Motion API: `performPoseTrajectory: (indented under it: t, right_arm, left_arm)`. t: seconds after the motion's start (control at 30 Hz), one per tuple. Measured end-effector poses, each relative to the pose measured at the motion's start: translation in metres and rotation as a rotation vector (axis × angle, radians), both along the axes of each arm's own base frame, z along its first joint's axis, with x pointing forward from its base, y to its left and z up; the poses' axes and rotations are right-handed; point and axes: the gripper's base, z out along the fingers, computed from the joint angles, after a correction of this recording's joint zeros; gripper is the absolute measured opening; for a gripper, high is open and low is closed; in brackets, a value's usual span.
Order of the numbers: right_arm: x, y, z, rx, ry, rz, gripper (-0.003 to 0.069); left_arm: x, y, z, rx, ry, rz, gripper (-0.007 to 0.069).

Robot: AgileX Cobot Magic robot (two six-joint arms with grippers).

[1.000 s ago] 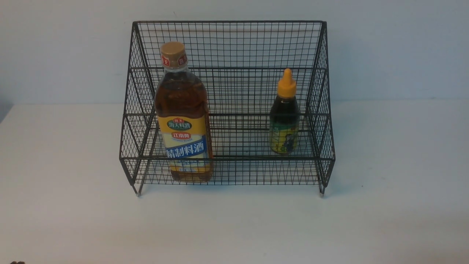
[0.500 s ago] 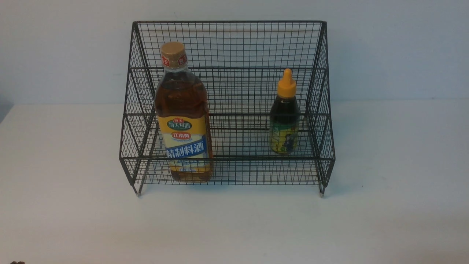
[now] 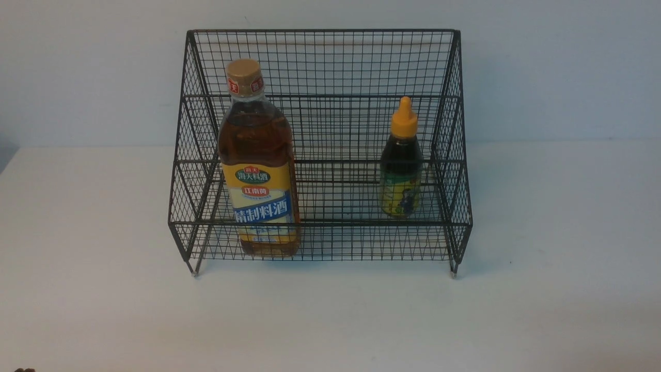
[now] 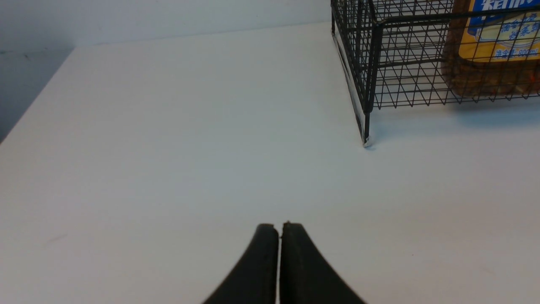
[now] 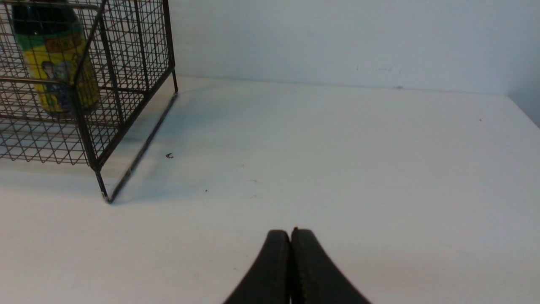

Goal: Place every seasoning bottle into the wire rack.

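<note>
You have both bottles, amber bottle (image 3: 258,165) and dark bottle (image 3: 401,165), standing inside the wire rack (image 3: 320,62), well ahead of your empty left gripper (image 4: 279,230) and right gripper (image 5: 290,236), jaws together; nothing remains.

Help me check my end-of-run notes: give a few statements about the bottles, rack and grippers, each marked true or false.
1. The tall clear amber-liquid bottle with gold cap stands upright inside the black wire-mesh rack. True.
2. The small dark bottle with orange nozzle cap lies on the white table outside the rack. False: it stands upright inside the rack, toward its right side.
3. The left gripper is shut and empty. True.
4. The right gripper grips the small bottle. False: it is shut on nothing, over the table.
</note>
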Motion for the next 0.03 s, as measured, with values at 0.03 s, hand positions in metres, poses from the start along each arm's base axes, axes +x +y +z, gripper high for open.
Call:
performPoseTrajectory:
  t: [0.03]
  right_arm:
    - [0.0, 0.0, 0.0, 0.0, 0.0, 0.0, -0.0015]
  left_arm:
    - [0.0, 0.0, 0.0, 0.0, 0.0, 0.0, -0.0005]
